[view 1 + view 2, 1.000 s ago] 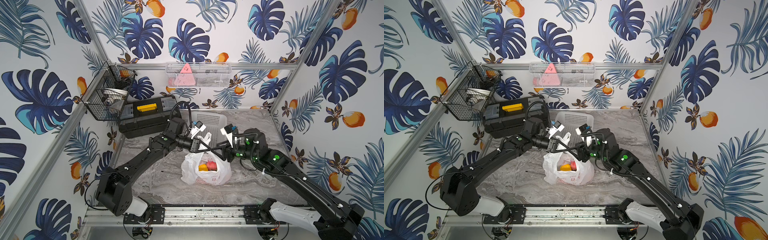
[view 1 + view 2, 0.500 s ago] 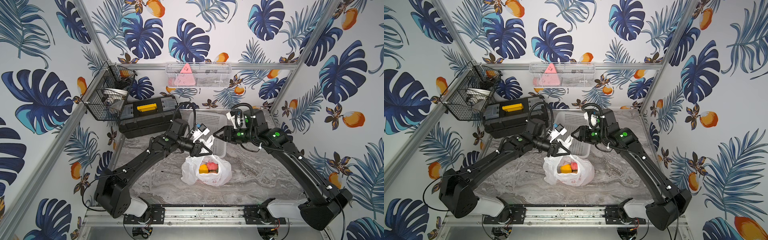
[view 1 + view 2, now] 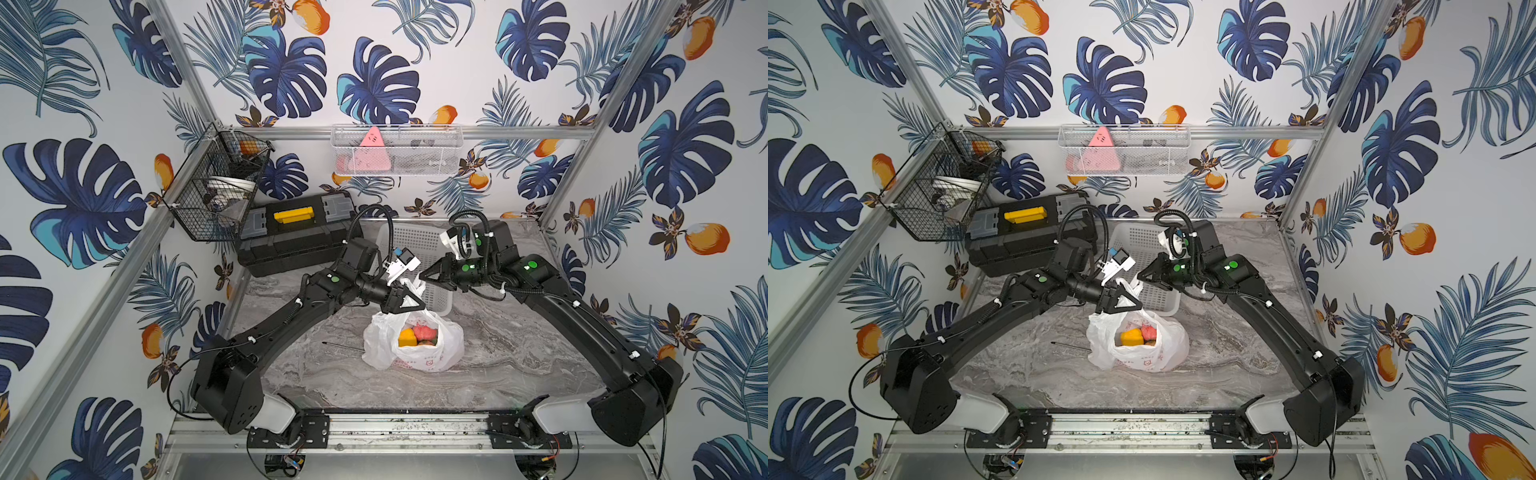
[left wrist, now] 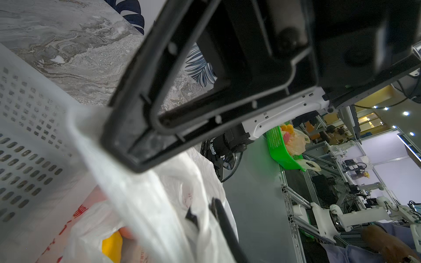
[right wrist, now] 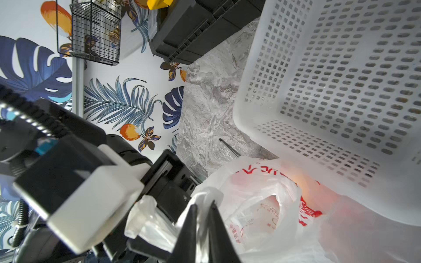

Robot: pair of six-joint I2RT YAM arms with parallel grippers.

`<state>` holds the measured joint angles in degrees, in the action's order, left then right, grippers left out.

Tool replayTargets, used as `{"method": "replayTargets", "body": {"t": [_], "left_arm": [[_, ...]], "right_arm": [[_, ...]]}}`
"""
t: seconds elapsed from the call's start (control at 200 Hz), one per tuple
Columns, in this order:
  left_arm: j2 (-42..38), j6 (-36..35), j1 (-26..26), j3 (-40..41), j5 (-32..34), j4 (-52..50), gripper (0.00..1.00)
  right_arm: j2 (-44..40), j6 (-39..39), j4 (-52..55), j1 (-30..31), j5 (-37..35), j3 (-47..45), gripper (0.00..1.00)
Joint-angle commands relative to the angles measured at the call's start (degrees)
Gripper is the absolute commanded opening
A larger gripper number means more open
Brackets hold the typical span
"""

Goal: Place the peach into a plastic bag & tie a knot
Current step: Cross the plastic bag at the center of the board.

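Right end effector pinching thin crinkly plastic bag | left end effector grip unclear

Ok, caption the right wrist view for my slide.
Fingers of the right gripper shut on a handle of the plastic bag, white basket alongside.

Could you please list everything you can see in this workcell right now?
plastic bag: one, translucent white, red print, centre
peach: one, pink-red, in the bag
yellow piece: one, in the bag
basket: one, white perforated, behind the bag
toolbox: one, black, yellow handle, back left
wire basket: one, black, hung at left
mesh shelf: one, white, hung at back
thin rod: one, black, beside the bag
left tool: black, by the bag's top
right tool: black, shut on a bag handle
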<state>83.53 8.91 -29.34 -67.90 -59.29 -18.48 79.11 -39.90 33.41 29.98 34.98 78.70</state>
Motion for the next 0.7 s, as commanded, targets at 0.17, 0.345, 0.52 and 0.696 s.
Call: {"method": "replayTargets", "body": {"t": [0.17, 0.345, 0.52, 0.696], "left_arm": [[-0.07, 2.74, 2.27, 1.79, -0.91, 1.28, 0.26], [0.42, 6.46, 2.25, 1.89, -2.13, 4.83, 0.19], [-0.63, 8.56, 4.11, 2.64, -2.91, 5.32, 0.14], [0.03, 11.33, 4.7, 3.03, -2.62, 6.88, 0.13]], "right_arm": [[-6.1, -1.11, -4.98, -3.61, 2.22, -5.29, 0.0], [-7.72, -0.28, -5.16, -3.61, 1.55, -6.74, 0.0], [-12.13, 1.97, -5.36, -7.72, 1.41, -10.13, 0.0], [-14.72, 1.23, -9.22, -7.53, 5.71, -11.58, 0.0]]}}
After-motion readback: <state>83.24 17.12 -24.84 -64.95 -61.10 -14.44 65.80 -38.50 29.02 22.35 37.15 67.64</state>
